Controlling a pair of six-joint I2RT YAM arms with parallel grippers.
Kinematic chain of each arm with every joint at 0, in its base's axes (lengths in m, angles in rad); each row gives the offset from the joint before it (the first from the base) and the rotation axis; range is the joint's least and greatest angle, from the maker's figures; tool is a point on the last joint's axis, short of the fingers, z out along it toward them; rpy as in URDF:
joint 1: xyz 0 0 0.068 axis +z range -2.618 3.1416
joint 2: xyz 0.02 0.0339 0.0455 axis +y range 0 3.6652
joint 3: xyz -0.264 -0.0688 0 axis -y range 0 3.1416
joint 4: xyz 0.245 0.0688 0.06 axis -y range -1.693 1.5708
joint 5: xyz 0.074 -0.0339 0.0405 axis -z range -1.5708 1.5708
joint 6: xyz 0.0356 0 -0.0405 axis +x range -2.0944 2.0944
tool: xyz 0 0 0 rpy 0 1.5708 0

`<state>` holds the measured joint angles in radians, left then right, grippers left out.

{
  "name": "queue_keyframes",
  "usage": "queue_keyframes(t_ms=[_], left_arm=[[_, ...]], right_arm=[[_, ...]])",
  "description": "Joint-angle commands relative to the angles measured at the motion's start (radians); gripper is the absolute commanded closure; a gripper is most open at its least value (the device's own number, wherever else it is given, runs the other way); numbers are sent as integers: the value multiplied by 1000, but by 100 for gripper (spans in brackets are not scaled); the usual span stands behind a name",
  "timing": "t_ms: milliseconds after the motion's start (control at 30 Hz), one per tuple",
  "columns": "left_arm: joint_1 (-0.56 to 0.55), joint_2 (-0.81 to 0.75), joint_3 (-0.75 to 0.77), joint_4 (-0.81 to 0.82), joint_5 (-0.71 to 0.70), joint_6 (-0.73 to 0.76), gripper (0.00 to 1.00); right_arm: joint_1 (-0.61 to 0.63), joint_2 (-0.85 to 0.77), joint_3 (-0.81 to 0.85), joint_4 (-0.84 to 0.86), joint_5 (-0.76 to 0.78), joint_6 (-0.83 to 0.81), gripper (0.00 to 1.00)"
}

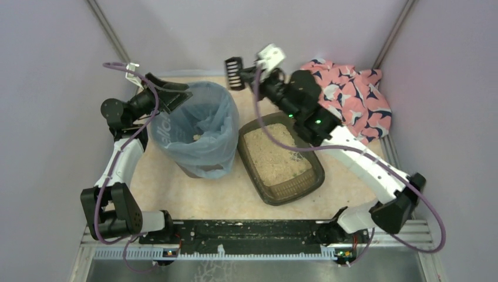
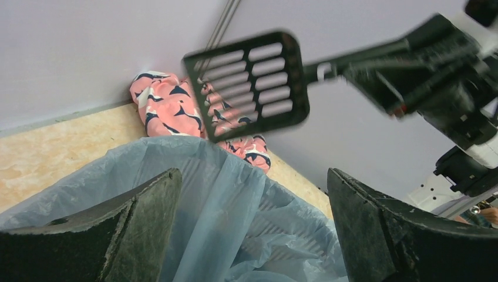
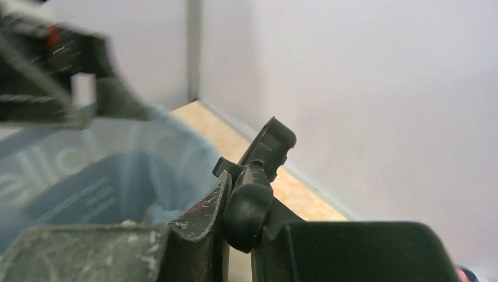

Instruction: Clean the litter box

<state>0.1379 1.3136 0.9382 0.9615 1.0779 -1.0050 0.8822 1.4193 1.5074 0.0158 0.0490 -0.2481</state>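
Observation:
The litter box is a dark brown tray of beige litter lying at centre right of the table. My right gripper is shut on the handle of a black slotted scoop and holds it in the air behind the tray, at the bin's far right. The right wrist view shows the handle pinched between the fingers. In the left wrist view the scoop head looks empty. My left gripper is open at the left rim of the round bin with the blue bag, with nothing held.
A pink patterned cloth lies bunched in the back right corner. The bin stands directly left of the tray. Purple walls enclose the table on three sides. The left wrist view shows the bag between the fingers.

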Motion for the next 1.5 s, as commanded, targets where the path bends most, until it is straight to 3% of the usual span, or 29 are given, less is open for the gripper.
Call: queue_keyframes(t_ms=[0,100,267,467,667,833,967,1167,1467], left_arm=[[6,0,28,49,8,-18,1],[6,0,28,61,12,-25,1],[5,5,28,63,15,-31,1],[6,7,27,63,14,-35,1],[5,14,22,63,5,-35,1],[4,19,24,63,16,-30,1],[0,16,21,53,8,-32,1],[2,21,13,157,1,-125,1],[-17,4,19,154,3,-143,1]], right_arm=[[-198,-189,-54,94,-137,237,100],[-337,-292,-121,96,-166,352,100],[-488,-402,-212,-25,-173,379,100],[-497,-459,-428,-217,-117,330,100],[-497,-436,-631,-165,-105,366,100],[-497,-338,-599,-163,-98,367,100],[-497,-312,-535,-260,-97,356,100],[-497,-423,-547,-400,-58,342,100],[-493,-551,-601,-527,-92,371,100]])
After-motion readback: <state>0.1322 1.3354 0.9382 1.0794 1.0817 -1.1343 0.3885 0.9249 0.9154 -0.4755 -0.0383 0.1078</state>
